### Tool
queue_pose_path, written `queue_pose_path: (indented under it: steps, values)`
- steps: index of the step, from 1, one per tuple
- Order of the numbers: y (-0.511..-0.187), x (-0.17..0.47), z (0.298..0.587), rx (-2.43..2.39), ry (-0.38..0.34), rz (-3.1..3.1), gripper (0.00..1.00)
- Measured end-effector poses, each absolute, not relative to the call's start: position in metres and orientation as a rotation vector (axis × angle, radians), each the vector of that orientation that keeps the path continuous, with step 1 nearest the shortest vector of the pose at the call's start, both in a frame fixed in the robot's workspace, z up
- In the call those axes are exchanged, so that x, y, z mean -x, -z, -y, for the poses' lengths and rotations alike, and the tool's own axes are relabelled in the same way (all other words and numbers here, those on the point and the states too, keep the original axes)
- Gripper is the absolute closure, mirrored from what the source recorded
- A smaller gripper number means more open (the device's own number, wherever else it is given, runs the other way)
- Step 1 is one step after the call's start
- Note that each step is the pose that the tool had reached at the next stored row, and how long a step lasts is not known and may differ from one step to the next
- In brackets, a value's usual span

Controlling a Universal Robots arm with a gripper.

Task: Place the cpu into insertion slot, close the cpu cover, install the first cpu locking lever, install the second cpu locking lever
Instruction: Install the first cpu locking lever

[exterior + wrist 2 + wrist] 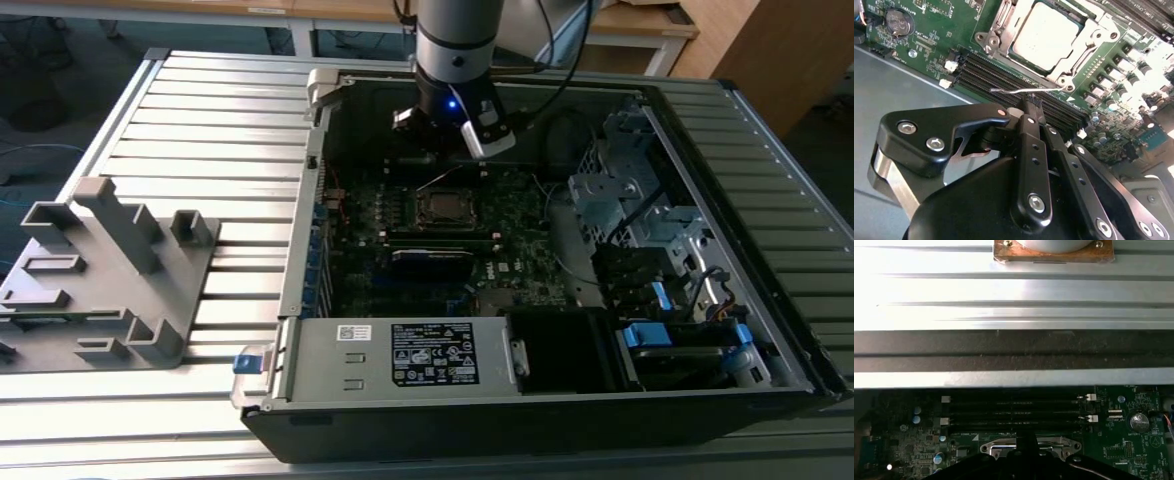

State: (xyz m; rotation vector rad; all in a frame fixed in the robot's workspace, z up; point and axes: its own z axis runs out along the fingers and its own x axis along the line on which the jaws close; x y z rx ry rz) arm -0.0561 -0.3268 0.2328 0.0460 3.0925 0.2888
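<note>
Silver-grey and flat, the cpu (1046,32) sat seated in the insertion slot (416,207) near the middle of the green motherboard (919,45). The cpu cover (1002,25) lay down around it as a thin silvery frame, with the chip's face showing through its window. Along the socket's near edge in the second wrist view ran a thin wire locking lever (1019,91), partly raised and slanting up over the black memory slots (1004,75).

The gripper (1032,103) had its black fingers (1029,150) drawn together into a narrow point, with no gap visible between the tips. The tips sat right at the wire lever. Whether they actually pinched the wire or merely touched it could not be told.

In the exterior view the arm reached straight down into the open computer case (307,300), and the gripper (454,150) hung just behind the socket. A round coin battery (897,21) sat on the board's far corner. A grey power supply (400,355) with a white label filled the case's near end. The case rested on a ribbed metal table (174,130), with a grey plastic fixture (107,270) well apart toward the exterior view's left.
</note>
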Motion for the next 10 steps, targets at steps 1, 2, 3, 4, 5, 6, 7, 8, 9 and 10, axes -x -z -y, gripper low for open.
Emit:
queue_pose_path:
  steps: [1, 2, 3, 4, 5, 6, 7, 8, 9, 10]
  values:
    - [-0.2321, 0.0559, 0.3259, -0.046, -0.280, -3.093, 0.89]
    - [-0.2316, 0.0557, 0.3253, -0.046, -0.273, -3.094, 0.89]
    - [-0.2311, 0.0556, 0.3249, -0.046, -0.266, -3.094, 0.89]
    - [-0.2304, 0.0555, 0.3245, -0.045, -0.260, -3.095, 0.89]
    - [-0.2296, 0.0554, 0.3241, -0.045, -0.256, -3.095, 0.89]
    - [-0.2288, 0.0553, 0.3237, -0.045, -0.254, -3.095, 0.89]
    - [-0.2281, 0.0552, 0.3233, -0.045, -0.252, -3.095, 0.89]
    - [-0.2276, 0.0550, 0.3228, -0.045, -0.250, -3.096, 0.89]
    - [-0.2273, 0.0547, 0.3222, -0.045, -0.248, -3.096, 0.89]
    - [-0.2270, 0.0544, 0.3216, -0.045, -0.248, -3.096, 0.89]
